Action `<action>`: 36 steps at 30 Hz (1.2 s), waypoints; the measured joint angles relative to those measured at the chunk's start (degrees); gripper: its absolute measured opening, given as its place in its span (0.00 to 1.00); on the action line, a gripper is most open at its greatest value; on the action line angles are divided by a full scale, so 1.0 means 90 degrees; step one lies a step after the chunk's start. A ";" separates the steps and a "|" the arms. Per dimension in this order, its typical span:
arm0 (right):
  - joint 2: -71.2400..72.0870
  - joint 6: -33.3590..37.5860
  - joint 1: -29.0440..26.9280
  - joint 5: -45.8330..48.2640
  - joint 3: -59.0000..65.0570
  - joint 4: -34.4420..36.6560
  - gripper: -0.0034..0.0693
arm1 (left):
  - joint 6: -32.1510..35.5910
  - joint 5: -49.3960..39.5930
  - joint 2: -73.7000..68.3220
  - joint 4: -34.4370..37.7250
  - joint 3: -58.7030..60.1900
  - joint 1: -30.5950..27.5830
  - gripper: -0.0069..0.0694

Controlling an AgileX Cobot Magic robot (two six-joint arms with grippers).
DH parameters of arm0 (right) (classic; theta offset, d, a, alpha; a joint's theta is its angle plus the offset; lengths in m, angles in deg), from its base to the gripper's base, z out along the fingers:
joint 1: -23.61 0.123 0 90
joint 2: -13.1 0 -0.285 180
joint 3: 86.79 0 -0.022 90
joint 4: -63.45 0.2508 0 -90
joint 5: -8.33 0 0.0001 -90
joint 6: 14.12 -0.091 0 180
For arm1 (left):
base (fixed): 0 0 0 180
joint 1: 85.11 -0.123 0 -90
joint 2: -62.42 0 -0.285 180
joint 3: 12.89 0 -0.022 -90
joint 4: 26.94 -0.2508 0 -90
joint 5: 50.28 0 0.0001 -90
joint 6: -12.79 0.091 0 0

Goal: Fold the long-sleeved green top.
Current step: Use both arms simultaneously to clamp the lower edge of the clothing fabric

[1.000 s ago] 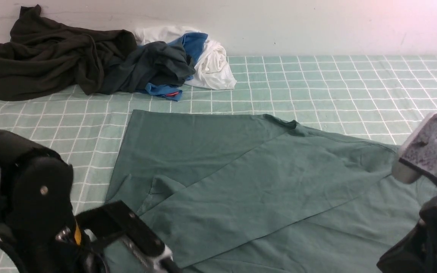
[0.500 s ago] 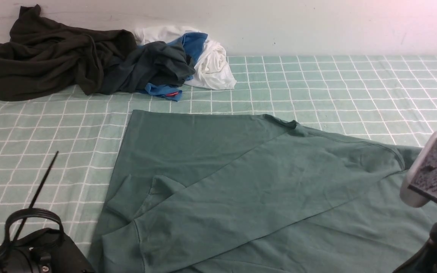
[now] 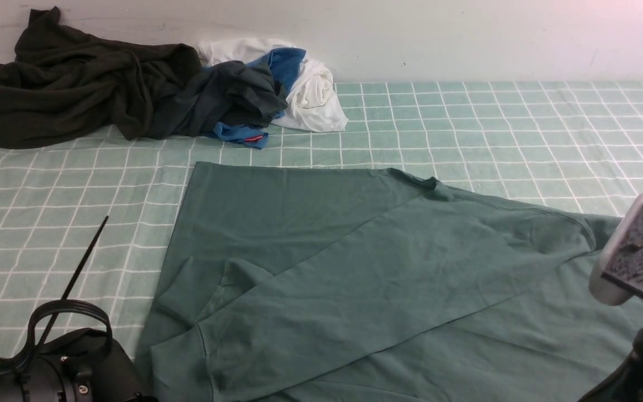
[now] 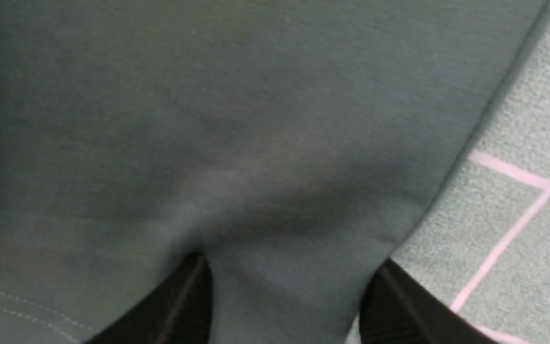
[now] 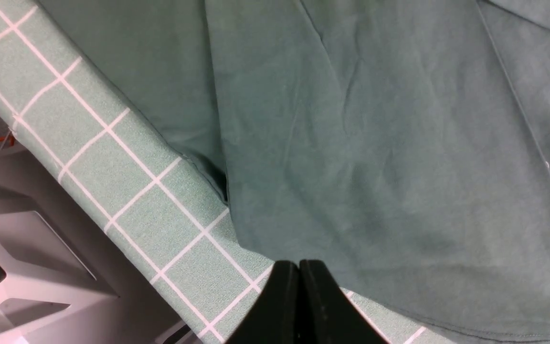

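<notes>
The top (image 3: 310, 223) lies flat on the near half of the cloth (image 3: 466, 123), spreading from the middle of the front view out to 4 o'clock and past the frame at 6. Its long axis runs from 8 o'clock to 2 o'clock, set by a long flap (image 3: 388, 279) doubled over the body; the flap's hemmed narrow end points to 8 o'clock, its wide end lies toward 3 o'clock; one straight edge of the body faces 10 o'clock.

The front view gives only the arms' bulk — left arm (image 3: 76, 371) at 7 o'clock, right arm (image 3: 639, 257) at 4 o'clock; the wrist views give the fingers. In the left wrist view the left gripper (image 4: 291, 260) is spread wide — open — with the top's fabric filling the gap near its edge; whether the tips press it I cannot tell. In the right wrist view the right gripper (image 5: 299, 267) has its fingers pressed together, holding nothing, the tips at the top's hem where it meets the cloth; only this view shows the cloth dropping over the table's edge and a grey frame (image 5: 26, 248) below.

The cloth is pale green with a white grid; at 11 o'clock, against the pale wall (image 3: 466, 33), a dark garment (image 3: 76, 84), a grey-and-blue garment (image 3: 226, 95) and a white garment (image 3: 316, 95) lie heaped, touching; a thin black rod (image 3: 76, 279) slants up from the left arm.
</notes>
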 joint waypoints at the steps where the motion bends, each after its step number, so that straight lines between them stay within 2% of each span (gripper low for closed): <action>1: 0.0000 0.0000 0.0000 0.0000 0.0000 0.0000 0.03 | -0.0012 0.0000 0.0000 -0.0001 0.0000 0.0000 0.58; 4: 0.0000 0.0000 0.0000 0.0000 0.0000 0.0000 0.03 | -0.0069 0.0033 0.0000 -0.0014 0.0000 0.0000 0.48; 7: 0.0000 0.0000 0.0000 0.0000 0.0000 0.0000 0.03 | -0.0098 0.0102 0.0000 -0.0079 0.0000 0.0000 0.32; 8: 0.0000 0.0000 0.0000 0.0000 0.0000 0.0000 0.03 | -0.0098 0.0111 0.0000 -0.0094 0.0000 0.0000 0.32; 9: 0.0000 0.0000 0.0000 0.0000 0.0000 -0.0024 0.03 | -0.0112 0.0159 -0.0007 -0.0150 0.0000 0.0000 0.20; 10: 0.0000 0.0000 0.0000 0.0000 0.0000 -0.0033 0.03 | -0.0119 0.0167 -0.0013 -0.0158 0.0000 0.0000 0.19; 11: 0.0000 0.0000 0.0000 0.0000 0.0000 -0.0100 0.03 | -0.0183 0.0173 -0.0022 -0.0171 0.0000 0.0000 0.13; 18: 0.0000 0.0044 0.0000 0.0000 0.0000 -0.0332 0.03 | -0.0696 0.0074 -0.0022 -0.0245 -0.0039 0.0000 0.10; 24: 0.0000 0.0708 0.0000 0.0000 0.0007 -0.0294 0.08 | -0.1159 -0.0902 0.0376 -0.0577 -0.0235 0.0000 0.10; 27: 0.0000 0.1435 0.0000 -0.0014 0.0181 -0.0128 0.19 | -0.1223 -0.1296 0.0663 -0.0625 -0.0242 0.0000 0.10; 30: -0.0095 0.2195 0.0000 -0.0078 0.0602 -0.0004 0.39 | -0.1223 -0.1557 0.0854 -0.0618 -0.0242 0.0000 0.10; 31: -0.0108 0.2283 0.0000 -0.0111 0.0634 -0.0004 0.41 | -0.1223 -0.1572 0.0864 -0.0618 -0.0242 0.0000 0.10; 32: -0.0219 0.2561 0.0000 -0.0272 0.0894 -0.0069 0.52 | -0.1223 -0.1600 0.0886 -0.0607 -0.0242 0.0000 0.10; 34: -0.0406 0.2726 0.0000 -0.0588 0.1205 -0.0345 0.65 | -0.1223 -0.1600 0.0886 -0.0599 -0.0242 0.0000 0.10; 35: -0.0428 0.2726 0.0000 -0.0622 0.1234 -0.0383 0.66 | -0.1223 -0.1600 0.0886 -0.0599 -0.0242 0.0000 0.10; 36: -0.0583 0.2741 0.0000 -0.0859 0.1426 -0.0664 0.72 | -0.1223 -0.1587 0.0886 -0.0599 -0.0242 0.0000 0.10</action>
